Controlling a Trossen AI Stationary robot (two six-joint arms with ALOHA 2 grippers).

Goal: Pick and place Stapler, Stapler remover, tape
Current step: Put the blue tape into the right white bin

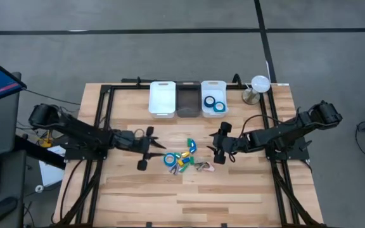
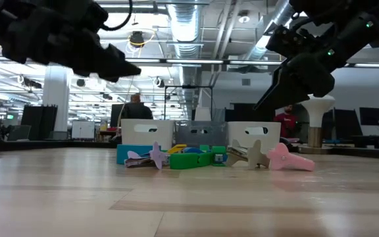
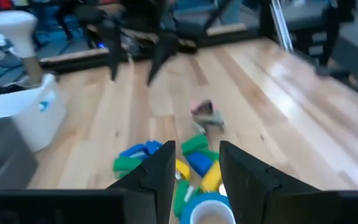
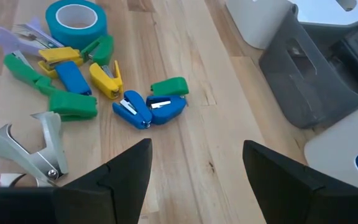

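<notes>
A pile of small green, yellow and blue staplers (image 4: 104, 87) lies mid-table with a blue tape roll (image 1: 170, 158) at its left end. Stapler removers lie around it: a metal one (image 4: 33, 149), a purple one (image 4: 17, 34) and a pink one (image 2: 288, 158). My left gripper (image 3: 196, 168) hovers open just left of the pile, above the table. The tape roll (image 3: 207, 208) shows low between its fingers, untouched. My right gripper (image 4: 194, 168) hangs open just right of the pile, over bare wood.
Three bins stand in a row at the far edge: a white one (image 1: 162, 98), a dark grey one (image 1: 187, 100), and a white one (image 1: 224, 88) holding two blue tape rolls. A white lamp-like stand (image 1: 257, 87) is right of them. Bare wood lies toward the near edge.
</notes>
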